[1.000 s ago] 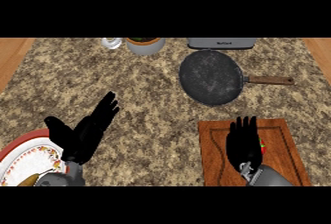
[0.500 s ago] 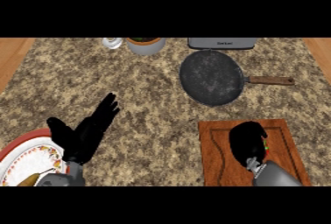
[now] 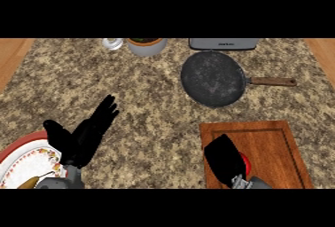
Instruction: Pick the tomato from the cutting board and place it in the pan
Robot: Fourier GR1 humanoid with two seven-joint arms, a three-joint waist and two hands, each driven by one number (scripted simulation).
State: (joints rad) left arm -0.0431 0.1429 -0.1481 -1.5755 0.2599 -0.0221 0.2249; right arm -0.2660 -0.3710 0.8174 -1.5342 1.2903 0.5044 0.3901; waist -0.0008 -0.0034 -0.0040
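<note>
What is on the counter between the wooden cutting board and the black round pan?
Nothing: in the head view, only bare speckled stone counter lies between the brown wooden cutting board and the black round frying pan.

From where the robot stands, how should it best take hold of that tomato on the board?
Probably round its rounded sides from above: the tomato sits low on the flat cutting board, and the right hand already curls over it, hiding most of it.
</note>
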